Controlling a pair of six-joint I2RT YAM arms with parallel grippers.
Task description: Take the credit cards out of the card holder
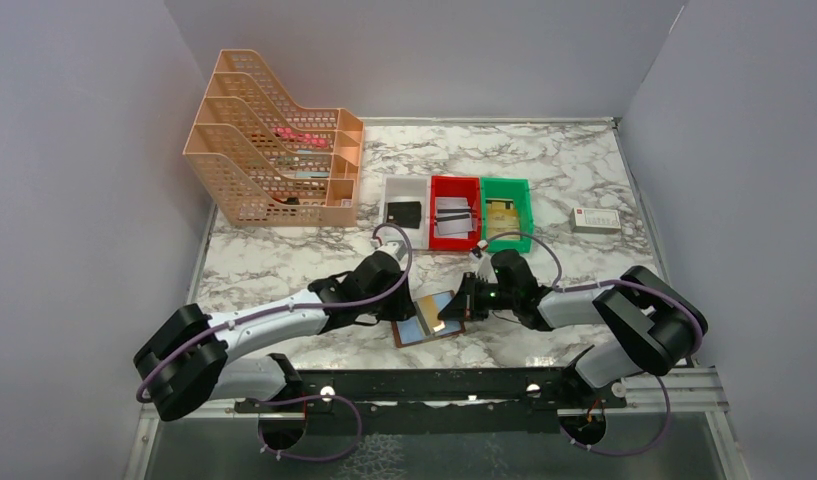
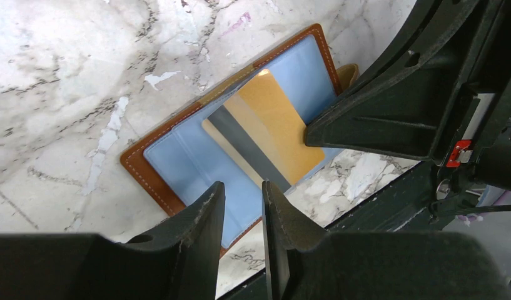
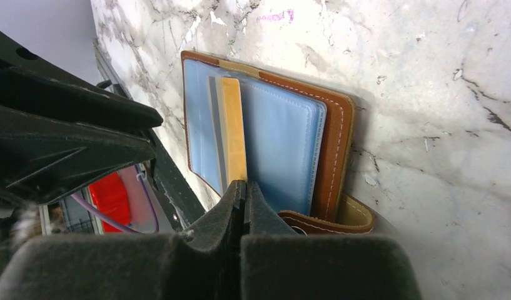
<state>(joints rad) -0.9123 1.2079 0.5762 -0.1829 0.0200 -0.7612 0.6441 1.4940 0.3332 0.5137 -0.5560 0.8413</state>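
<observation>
The brown card holder (image 1: 412,332) lies open near the table's front edge, its pale blue sleeves (image 2: 184,156) facing up. A gold credit card (image 2: 274,122) with a grey stripe is fully out of its sleeve, tilted over the holder. My right gripper (image 3: 244,185) is shut on that card's (image 3: 232,119) end, beside the holder's closing tab (image 3: 340,219). My left gripper (image 2: 243,190) hovers over the holder's near edge, jaws slightly open with nothing between them. In the top view both grippers meet over the holder, the left (image 1: 402,303) and the right (image 1: 458,305).
Behind the holder stand a white bin (image 1: 405,186) with a black card, a red bin (image 1: 454,184) with pale cards and a green bin (image 1: 506,185) with gold cards. A small white box (image 1: 595,220) lies at the right, an orange mesh rack (image 1: 274,155) at the back left.
</observation>
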